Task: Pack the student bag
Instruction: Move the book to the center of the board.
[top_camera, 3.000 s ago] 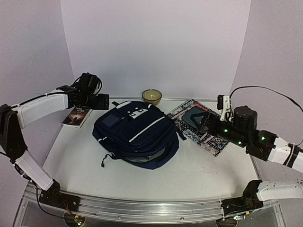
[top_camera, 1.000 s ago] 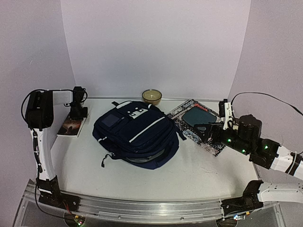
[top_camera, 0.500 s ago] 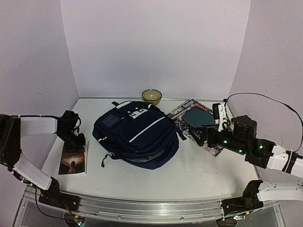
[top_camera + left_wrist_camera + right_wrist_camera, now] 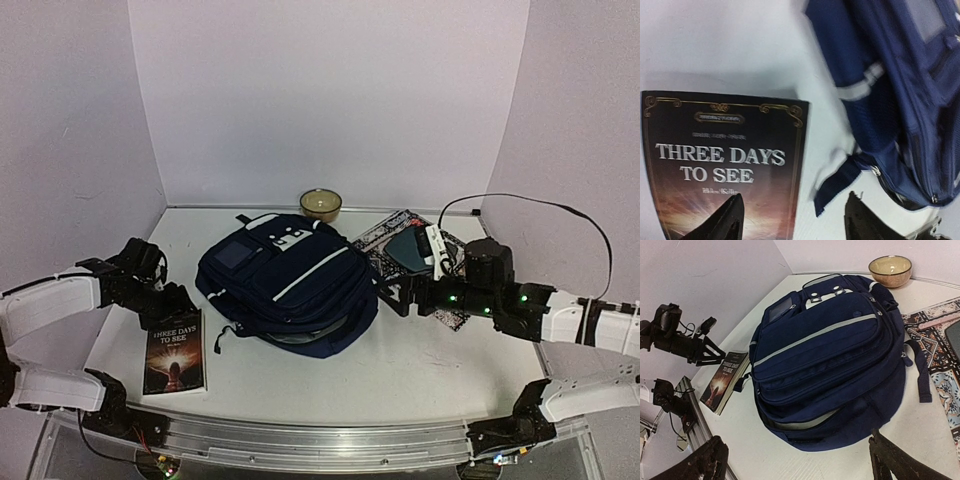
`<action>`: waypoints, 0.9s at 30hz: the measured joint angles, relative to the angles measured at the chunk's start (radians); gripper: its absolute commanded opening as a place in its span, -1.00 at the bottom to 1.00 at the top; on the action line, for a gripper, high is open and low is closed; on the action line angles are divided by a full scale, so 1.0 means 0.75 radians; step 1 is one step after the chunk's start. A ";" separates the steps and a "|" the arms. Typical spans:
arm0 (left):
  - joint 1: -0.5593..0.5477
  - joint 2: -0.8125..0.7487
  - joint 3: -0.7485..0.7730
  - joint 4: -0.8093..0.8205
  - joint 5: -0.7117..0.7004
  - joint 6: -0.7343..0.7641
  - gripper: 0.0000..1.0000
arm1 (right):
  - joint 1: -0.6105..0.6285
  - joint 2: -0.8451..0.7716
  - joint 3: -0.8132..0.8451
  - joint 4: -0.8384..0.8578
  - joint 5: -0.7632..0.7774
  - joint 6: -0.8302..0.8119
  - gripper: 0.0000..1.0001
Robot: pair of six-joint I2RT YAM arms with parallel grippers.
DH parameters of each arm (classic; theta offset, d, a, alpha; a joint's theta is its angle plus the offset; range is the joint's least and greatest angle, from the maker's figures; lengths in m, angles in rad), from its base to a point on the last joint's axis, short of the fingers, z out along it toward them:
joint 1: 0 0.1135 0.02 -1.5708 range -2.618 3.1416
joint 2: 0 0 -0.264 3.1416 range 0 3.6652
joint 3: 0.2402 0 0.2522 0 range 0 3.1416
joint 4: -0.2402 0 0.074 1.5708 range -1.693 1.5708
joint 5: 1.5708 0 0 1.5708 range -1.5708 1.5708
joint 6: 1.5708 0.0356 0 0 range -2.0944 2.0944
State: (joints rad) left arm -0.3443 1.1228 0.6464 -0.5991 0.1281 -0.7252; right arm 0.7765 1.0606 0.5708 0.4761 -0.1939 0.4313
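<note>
Hovering above book (image 4: 175,350) near bench (image 4: 420,370) front-left corner: left end effector (image 4: 170,298), fingers apart, empty. Bag (image 4: 288,285) mid-bench, flat. Right end effector (image 4: 395,297) wide apart beside bag's right side (nothing held). Best: steady bag, widen opening before gripping book by spine.

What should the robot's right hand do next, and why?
Probably ease the open right hand forward to grip the edge of the student bag: that hand faces the bag with nothing in it, and the book lies flat outside it, by the open left hand.
</note>
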 measured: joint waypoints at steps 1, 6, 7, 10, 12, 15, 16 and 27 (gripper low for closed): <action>0.004 0.032 0.016 -0.008 -0.034 0.005 0.53 | 0.002 0.020 0.012 0.007 -0.020 0.002 0.96; 0.053 0.188 0.047 -0.015 -0.155 0.034 0.58 | 0.044 0.137 0.048 0.033 -0.097 0.020 0.96; 0.060 0.217 0.046 -0.015 -0.164 0.037 0.58 | 0.059 0.162 0.052 0.035 -0.106 0.023 0.96; 0.065 0.287 0.025 0.022 -0.130 0.039 0.58 | 0.130 0.249 0.076 0.035 -0.118 0.031 0.97; 0.064 0.313 -0.010 0.072 -0.094 0.045 0.57 | 0.179 0.302 0.097 0.035 -0.121 0.035 0.97; 0.054 0.293 -0.057 0.173 -0.041 0.040 0.53 | 0.255 0.383 0.153 0.037 -0.120 0.039 0.97; 0.044 0.281 -0.080 0.220 -0.023 0.031 0.52 | 0.276 0.407 0.173 0.039 -0.121 0.039 0.97; -0.497 0.162 -0.288 0.674 0.152 -0.337 0.48 | 0.458 0.722 0.423 0.069 -0.163 0.093 0.94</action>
State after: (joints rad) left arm -0.7171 1.2446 0.4305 -0.0933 0.2422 -0.9782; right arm 1.1199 1.6023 0.8880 0.5282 -0.3165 0.5012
